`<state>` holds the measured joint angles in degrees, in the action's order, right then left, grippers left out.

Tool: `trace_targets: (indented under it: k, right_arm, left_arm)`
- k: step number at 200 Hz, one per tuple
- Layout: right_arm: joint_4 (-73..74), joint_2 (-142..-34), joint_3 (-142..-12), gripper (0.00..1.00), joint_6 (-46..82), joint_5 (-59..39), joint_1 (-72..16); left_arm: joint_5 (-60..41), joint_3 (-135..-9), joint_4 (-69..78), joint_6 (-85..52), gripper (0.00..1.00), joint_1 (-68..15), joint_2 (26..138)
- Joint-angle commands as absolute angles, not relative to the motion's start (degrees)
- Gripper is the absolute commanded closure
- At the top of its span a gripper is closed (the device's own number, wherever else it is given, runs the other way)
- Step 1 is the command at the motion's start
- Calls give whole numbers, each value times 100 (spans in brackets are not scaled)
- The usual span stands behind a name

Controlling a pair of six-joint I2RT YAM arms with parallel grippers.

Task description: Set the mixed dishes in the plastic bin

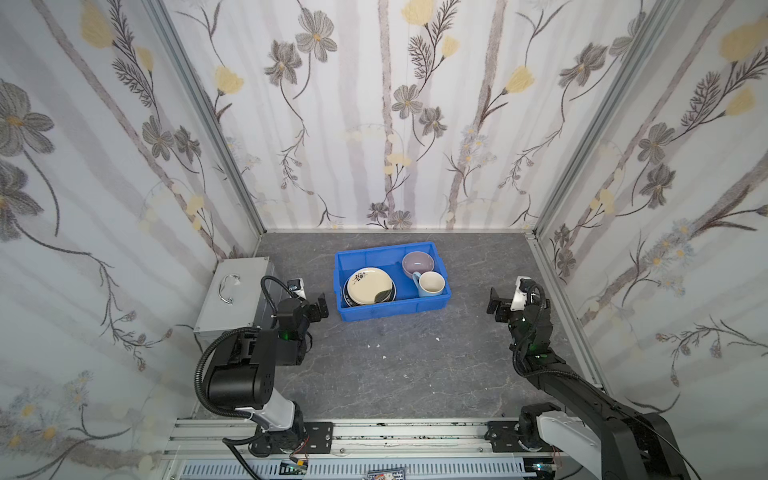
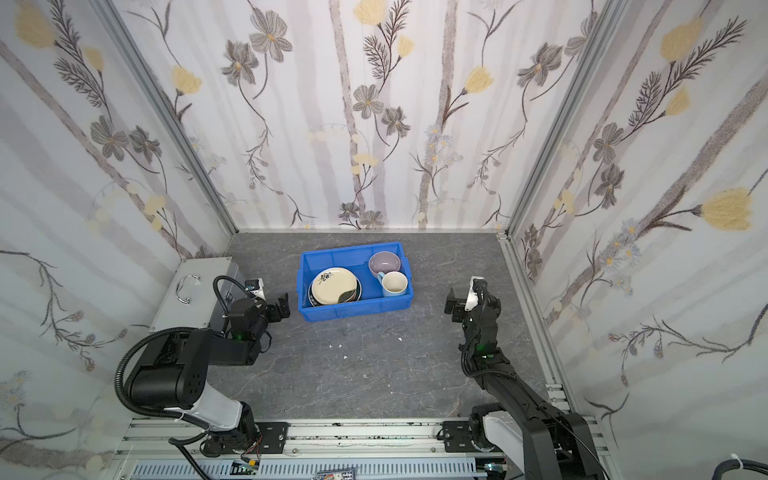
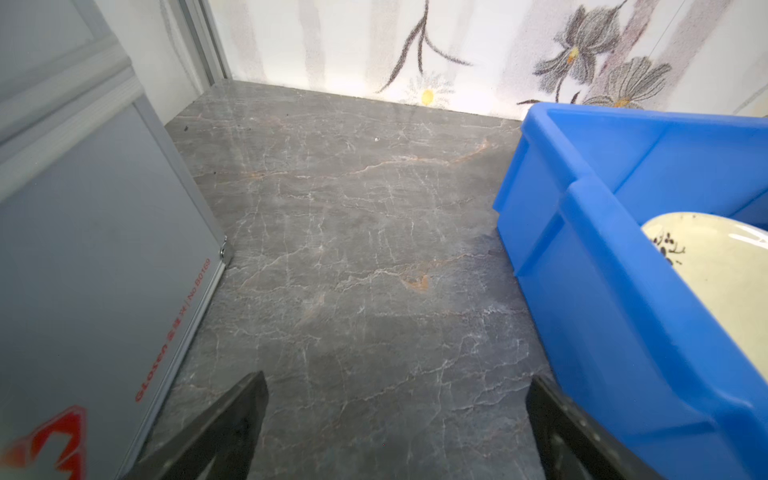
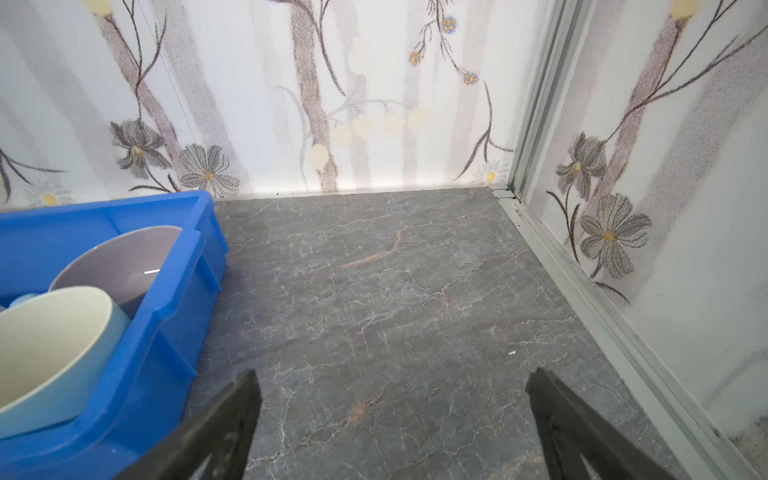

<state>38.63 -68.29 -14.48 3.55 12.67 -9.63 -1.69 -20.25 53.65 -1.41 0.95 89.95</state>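
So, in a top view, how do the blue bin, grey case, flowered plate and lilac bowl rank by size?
Largest first:
blue bin
grey case, partly behind an arm
flowered plate
lilac bowl

The left arm [image 1: 245, 365] is sitting folded, elbow raised and wrist reaching forward, with the left gripper [image 1: 311, 300] hovering low, jaws spread wide and holding nothing. The right arm [image 1: 582, 395] is stretching forward from its base, and the right gripper [image 1: 505, 298] is hanging higher, jaws wide apart and empty, its fingers [image 4: 224, 424] pointing ahead.
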Motion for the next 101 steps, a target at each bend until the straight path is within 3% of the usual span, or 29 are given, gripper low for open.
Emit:
trace_targets:
  k: [1,37,101]
  right_arm:
    - [5123,-6947,-1153,0,295,1300,-928]
    - [6154,-7277,-1037,0,220,1244,-867]
    - [5699,-7536,-1399,0,216,1146,-790]
  left_arm:
    - [-246,-2183,5383,-127,0,127,9017]
    - [-325,-2213,5295,-132,0,156,9008]
    - [-321,-2216,5290,-131,0,158,9006]
